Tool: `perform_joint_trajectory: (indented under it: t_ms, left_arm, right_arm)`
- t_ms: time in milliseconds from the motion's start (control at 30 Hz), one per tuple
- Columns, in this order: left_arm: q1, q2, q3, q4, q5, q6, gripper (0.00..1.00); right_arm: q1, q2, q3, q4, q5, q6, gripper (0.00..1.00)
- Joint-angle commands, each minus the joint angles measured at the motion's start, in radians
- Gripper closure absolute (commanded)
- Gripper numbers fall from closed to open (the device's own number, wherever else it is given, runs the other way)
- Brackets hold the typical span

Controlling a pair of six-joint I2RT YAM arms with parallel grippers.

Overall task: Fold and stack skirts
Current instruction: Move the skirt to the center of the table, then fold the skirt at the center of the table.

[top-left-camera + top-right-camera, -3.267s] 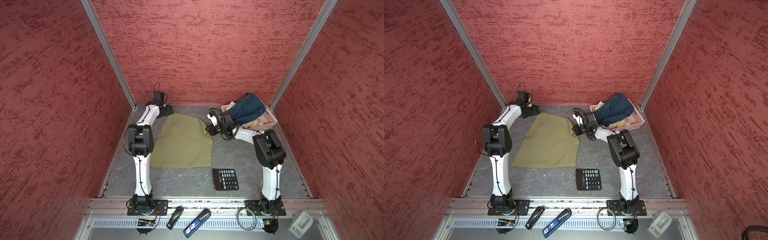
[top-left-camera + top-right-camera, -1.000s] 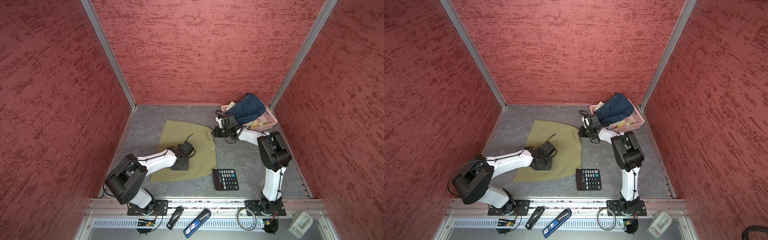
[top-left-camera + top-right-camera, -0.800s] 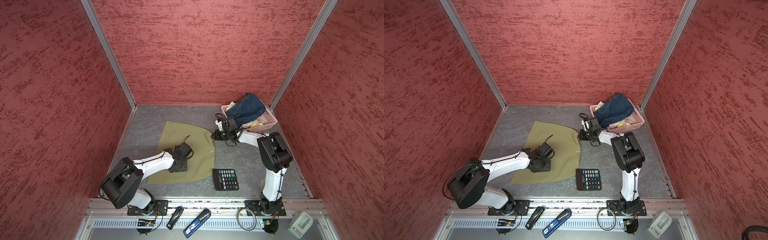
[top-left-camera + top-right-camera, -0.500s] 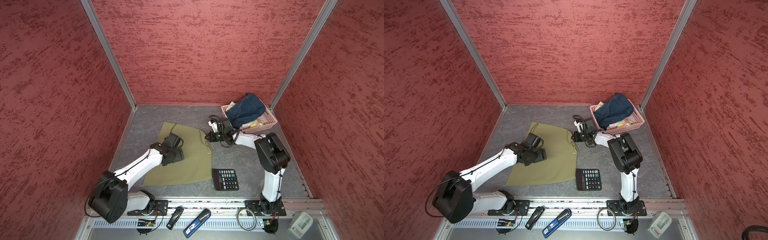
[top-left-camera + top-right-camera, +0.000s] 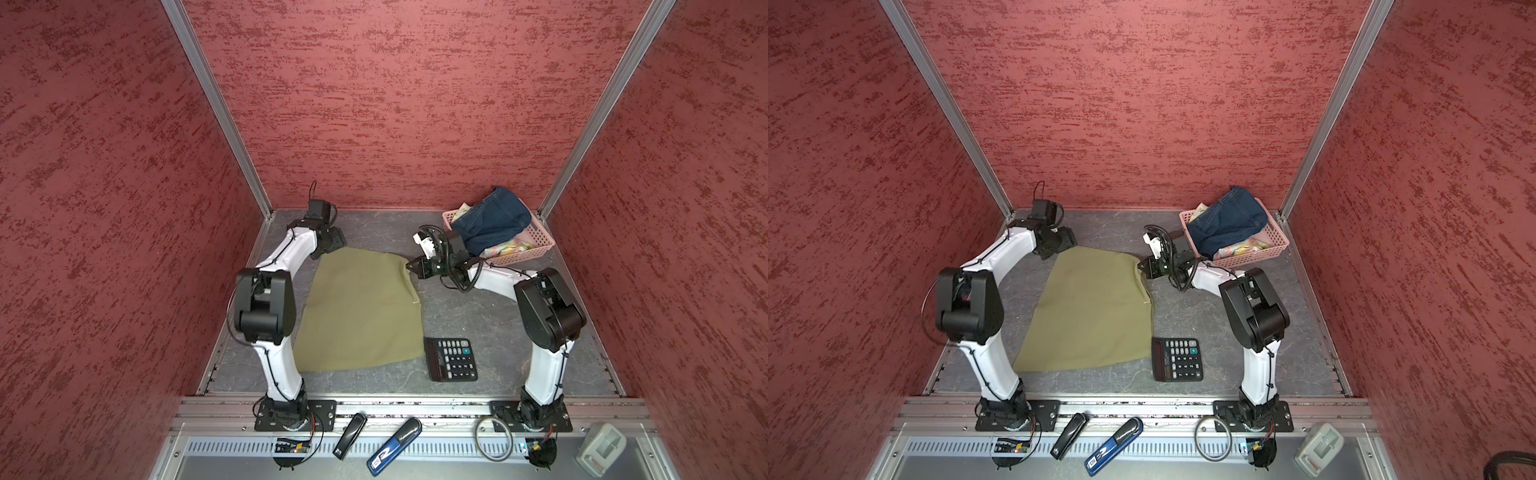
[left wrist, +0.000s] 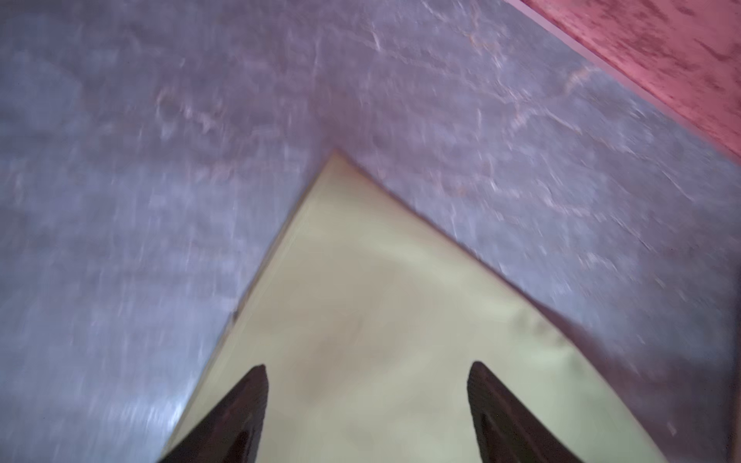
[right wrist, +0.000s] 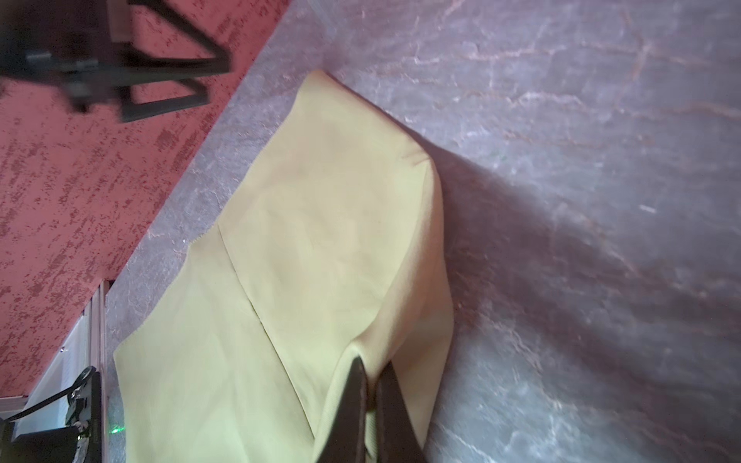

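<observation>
The olive-green skirt (image 5: 361, 307) (image 5: 1092, 307) lies spread flat on the grey table. My right gripper (image 5: 409, 266) (image 7: 373, 362) is shut on its far right corner, and the cloth rises into a small ridge there. My left gripper (image 5: 338, 241) (image 6: 367, 366) is open just above the skirt's far left corner (image 6: 337, 160), with both fingers spread over the cloth and holding nothing. The dark blue denim skirt (image 5: 490, 222) (image 5: 1225, 224) is heaped in the pink basket (image 5: 540, 245), on top of the pastel flowered skirt (image 5: 505, 248).
A black calculator (image 5: 452, 358) (image 5: 1177, 358) lies on the table beside the olive skirt's near right corner. The red back wall stands close behind both grippers. On the front rail lie a stapler (image 5: 351, 430), a blue device (image 5: 395, 446) and a wire ring (image 5: 494, 444).
My left arm swung from the middle of the olive skirt out to its far left corner. My right gripper kept its hold on the far right corner and shifted slightly left.
</observation>
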Motion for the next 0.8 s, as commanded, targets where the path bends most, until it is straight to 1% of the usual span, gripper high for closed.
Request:
perform_joint_trajectory:
  t_ms: [0,100,167,333,467,533,633,767]
  left_arm:
    - [0.023,0.098,0.125,-0.034,0.001,0.078,0.23]
    - [0.035,0.157,0.168,0.006,0.002,0.091,0.23]
    - [0.043,0.195,0.210,-0.006,-0.006,0.092,0.23]
    - [0.052,0.291,0.332,-0.078,-0.021,0.106,0.23]
    - [0.059,0.373,0.434,-0.167,-0.023,0.094,0.28]
    - [0.059,0.391,0.450,-0.193,-0.031,0.099,0.31]
    - [0.066,0.389,0.438,-0.196,-0.027,0.102,0.34]
    - [0.075,0.399,0.438,-0.195,-0.014,0.104,0.34]
  right_arm:
    - [0.012,-0.007,-0.010,0.055,-0.020,-0.039,1.00]
    - [0.018,0.012,-0.008,0.072,-0.021,-0.049,1.00]
    - [0.020,0.023,-0.005,0.078,-0.021,-0.056,1.00]
    - [0.023,0.040,0.010,0.089,-0.027,-0.060,1.00]
    - [0.030,0.052,0.020,0.099,-0.011,-0.056,1.00]
    - [0.035,0.055,0.024,0.097,0.001,-0.055,1.00]
    - [0.042,0.058,0.022,0.098,0.019,-0.059,1.00]
    - [0.051,0.062,0.028,0.097,0.039,-0.064,1.00]
